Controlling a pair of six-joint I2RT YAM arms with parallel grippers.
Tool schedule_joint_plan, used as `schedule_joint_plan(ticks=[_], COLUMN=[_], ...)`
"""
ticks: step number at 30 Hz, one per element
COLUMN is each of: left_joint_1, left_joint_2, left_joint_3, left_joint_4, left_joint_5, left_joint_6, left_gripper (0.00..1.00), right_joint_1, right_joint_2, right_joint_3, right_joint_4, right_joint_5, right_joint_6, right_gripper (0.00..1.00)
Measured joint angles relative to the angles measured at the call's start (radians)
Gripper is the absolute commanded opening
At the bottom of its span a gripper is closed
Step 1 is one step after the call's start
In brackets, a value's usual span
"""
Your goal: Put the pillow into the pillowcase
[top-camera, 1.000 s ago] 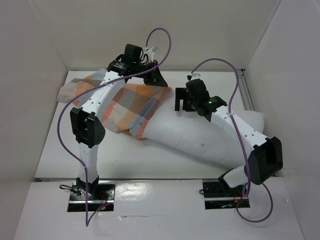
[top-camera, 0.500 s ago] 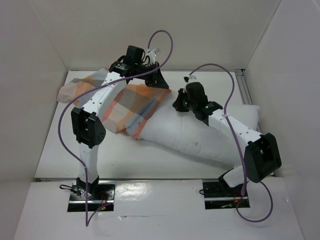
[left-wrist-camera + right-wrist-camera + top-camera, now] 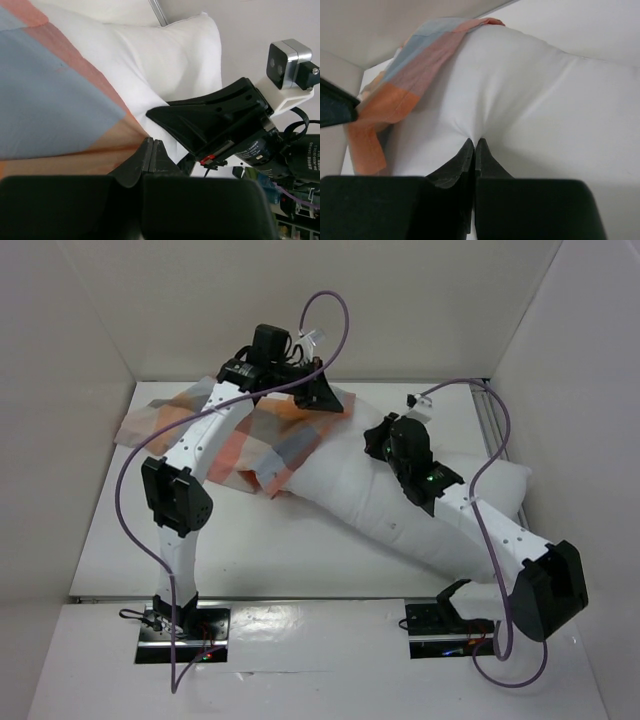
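Observation:
The white pillow lies slantwise across the table, its left end under the checked pillowcase. My left gripper is shut on the pillowcase's lifted edge at the rear; in the left wrist view its fingertips meet at the orange cloth, beside the pillow. My right gripper is shut on a pinch of the pillow's top fabric, just right of the pillowcase mouth. In the right wrist view that gripper puckers the pillow, with the pillowcase at the upper left.
White walls close in the table at the left, rear and right. A metal rail runs along the right rear edge. Purple cables loop above both arms. The right arm's body shows close to my left gripper.
My right gripper has shut on the pillow's fabric, and has risen a little over the table. The left gripper has stayed nearly still with the pillowcase edge.

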Motion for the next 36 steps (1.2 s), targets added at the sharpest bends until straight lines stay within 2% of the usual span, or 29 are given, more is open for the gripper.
schedule_joint_plan(ticks=[5, 6, 8, 11, 12, 13, 15, 17, 20, 21, 22, 23, 24, 25, 27, 28, 30, 31, 36], left_joint_1=[-0.045, -0.056, -0.060, -0.046, -0.033, -0.018, 0.021, 0.053, 0.087, 0.089, 0.088, 0.085, 0.079, 0.072, 0.060, 0.053, 0.047, 0.047, 0.034], left_joint_2=[0.000, 0.000, 0.000, -0.001, -0.001, -0.002, -0.008, -0.037, -0.166, -0.236, -0.325, -0.414, -0.511, -0.620, -0.793, -0.870, -0.976, -1.004, -0.924], left_joint_3=[-0.024, -0.036, -0.072, -0.098, -0.097, -0.089, -0.061, -0.048, -0.138, -0.209, -0.311, -0.418, -0.530, -0.661, -0.872, -0.974, -1.144, -1.213, -1.412], left_joint_4=[0.019, 0.027, 0.035, 0.003, -0.011, -0.032, -0.076, -0.106, -0.113, -0.103, -0.071, -0.039, -0.020, 0.024, 0.080, 0.109, 0.170, 0.193, 0.407], left_joint_5=[0.006, 0.005, 0.005, 0.018, 0.016, 0.005, -0.029, -0.089, -0.216, -0.265, -0.311, -0.352, -0.393, -0.438, -0.501, -0.524, -0.553, -0.560, -0.551], left_joint_6=[-0.018, -0.018, -0.018, -0.015, -0.003, 0.006, 0.040, 0.072, 0.123, 0.145, 0.151, 0.155, 0.160, 0.158, 0.150, 0.132, 0.088, 0.061, -0.052], left_gripper=[0.00, 0.24, 0.54, 0.87, 0.90, 0.98, 0.99, 0.95, 0.62, 0.38, 0.28, 0.26, 0.27, 0.52, 0.85, 0.97, 1.00, 0.96, 0.82], right_joint_1=[0.000, -0.003, -0.018, -0.058, -0.067, -0.077, -0.092, -0.102, -0.107, -0.110, -0.114, -0.118, -0.123, -0.128, -0.138, -0.142, -0.150, -0.154, -0.165], right_joint_2=[0.131, 0.164, 0.220, 0.267, 0.272, 0.274, 0.274, 0.274, 0.274, 0.274, 0.274, 0.274, 0.274, 0.275, 0.276, 0.278, 0.284, 0.288, 0.309], right_joint_3=[0.051, 0.060, 0.068, 0.092, 0.099, 0.105, 0.108, 0.108, 0.108, 0.108, 0.108, 0.108, 0.108, 0.108, 0.108, 0.109, 0.111, 0.113, 0.132], right_joint_4=[0.016, 0.024, 0.042, 0.067, 0.071, 0.073, 0.077, 0.078, 0.078, 0.078, 0.078, 0.079, 0.079, 0.080, 0.081, 0.082, 0.084, 0.085, 0.085], right_joint_5=[0.054, 0.054, 0.041, 0.018, 0.011, 0.005, -0.008, -0.020, -0.042, -0.051, -0.058, -0.066, -0.075, -0.085, -0.103, -0.110, -0.126, -0.133, -0.153], right_joint_6=[0.039, 0.045, 0.062, 0.081, 0.083, 0.085, 0.091, 0.098, 0.106, 0.108, 0.108, 0.109, 0.111, 0.114, 0.119, 0.123, 0.126, 0.127, 0.127], right_gripper=[0.00, 0.00, 0.00, 0.00, 0.00, 0.00, 0.00, 0.00, 0.00, 0.00, 0.00, 0.00, 0.00, 0.00, 0.00, 0.00, 0.00, 0.00, 0.00])
